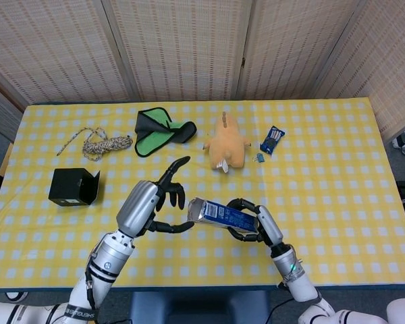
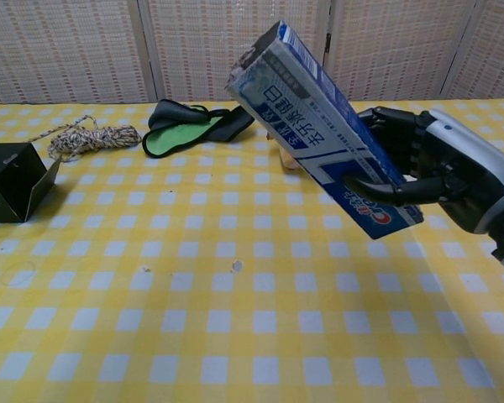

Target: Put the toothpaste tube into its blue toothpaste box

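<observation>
**Right hand holds the box aloft, left hand spread beside it**

Head view first — the right hand (image 1: pixel 253 223) grips the blue toothpaste box (image 1: pixel 219 214) by its right end, fingers wrapped over the top and thumb below, the box tilted, its left end raised, above the yellow checked table (image 1: pixel 337 169) near the front edge. Its open end points left, toward the left hand (image 1: pixel 152 202), which holds nothing: fingers fanned apart, one reaching up toward the far side, the thumb stretched just short of the box mouth. Further back sit a plush toy (image 1: pixel 226 144), a green and black cloth (image 1: pixel 158 130), a coil of rope (image 1: pixel 101 143) and a small blue packet (image 1: pixel 272 140); a black box (image 1: pixel 74 186) stands at the left. The toothpaste tube itself I cannot make out.

Chest view now — the blue toothpaste box (image 2: pixel 319 138) tilts up and to the left, raised off the table, its upper flap end ragged. The right hand (image 2: pixel 441 176) clamps the lower end, dark fingers (image 2: pixel 386 191) across the printed face. The left hand is outside this view.
</observation>
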`<state>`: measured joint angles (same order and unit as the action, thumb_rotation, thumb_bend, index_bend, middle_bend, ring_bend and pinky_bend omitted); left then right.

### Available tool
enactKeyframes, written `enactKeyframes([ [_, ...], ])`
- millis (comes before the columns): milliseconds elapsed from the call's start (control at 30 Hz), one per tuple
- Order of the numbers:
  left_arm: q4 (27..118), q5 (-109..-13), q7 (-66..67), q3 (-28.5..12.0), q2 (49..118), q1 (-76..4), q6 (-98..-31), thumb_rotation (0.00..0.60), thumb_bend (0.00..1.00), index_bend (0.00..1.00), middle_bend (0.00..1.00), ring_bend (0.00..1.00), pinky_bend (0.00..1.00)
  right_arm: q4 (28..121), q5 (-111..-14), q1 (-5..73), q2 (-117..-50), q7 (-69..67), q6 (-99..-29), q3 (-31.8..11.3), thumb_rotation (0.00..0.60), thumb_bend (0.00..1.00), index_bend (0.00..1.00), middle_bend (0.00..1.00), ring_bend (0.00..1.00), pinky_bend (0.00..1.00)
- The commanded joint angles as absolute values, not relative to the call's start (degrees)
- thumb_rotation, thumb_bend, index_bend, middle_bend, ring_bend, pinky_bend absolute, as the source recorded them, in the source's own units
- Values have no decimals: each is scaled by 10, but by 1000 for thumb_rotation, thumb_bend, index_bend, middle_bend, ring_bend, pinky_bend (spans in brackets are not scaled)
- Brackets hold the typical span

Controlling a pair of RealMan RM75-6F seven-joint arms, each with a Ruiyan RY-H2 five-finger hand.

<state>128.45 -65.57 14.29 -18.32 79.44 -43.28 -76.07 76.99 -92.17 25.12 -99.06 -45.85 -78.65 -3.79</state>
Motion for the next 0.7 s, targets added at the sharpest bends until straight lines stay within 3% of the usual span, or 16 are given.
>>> enactKeyframes([
  [33,1207,-729,211,-136,782,-410,-793,600,159,62,383,341,470,757,-921,250,-969,-412,-784,-39,600,347,543,407,415,419],
  [133,1170,-754,222,-115,774,-393,-801,600,159,73,308,244,326,736,-912,252,-955,-377,-768,-38,600,347,544,407,415,419],
  [233,1138,-774,199,-98,765,-378,-800,600,159,73,278,210,258,728,-905,252,-934,-345,-749,-33,600,347,543,407,415,419],
  [467,1053,-816,169,-58,780,-342,-812,600,158,82,264,196,223,704,-896,249,-907,-272,-713,-12,600,347,544,394,413,419],
  [700,1013,-818,149,-47,802,-325,-799,600,156,114,255,191,221,652,-882,242,-920,-231,-684,1,600,347,518,351,397,417],
])
